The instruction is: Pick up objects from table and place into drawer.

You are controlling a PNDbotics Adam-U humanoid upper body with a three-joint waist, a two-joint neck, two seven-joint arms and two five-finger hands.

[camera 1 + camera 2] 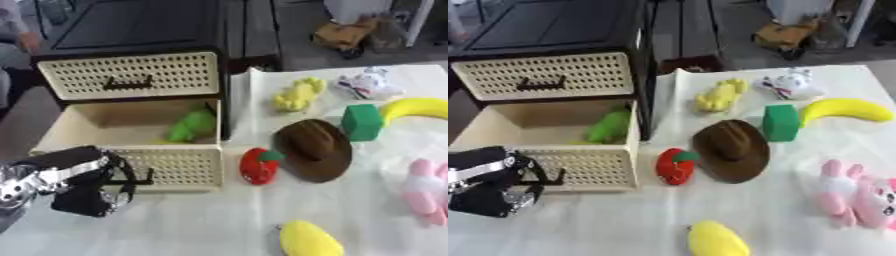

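Left hand [83, 187], fingers curled and hooked on the handle, hangs at the open drawer [171, 167] front; red apple toy [260, 166] stands upright just to its right, nearest.

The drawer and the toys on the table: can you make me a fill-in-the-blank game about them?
1. The green toy lies inside the open ____.
2. The red apple toy sits right beside the brown ____.
3. The green cube stands next to the curved yellow ____.
4. The left robot hand is at the front of the open drawer, near its dark ____.

Missing words: drawer; hat; banana; handle
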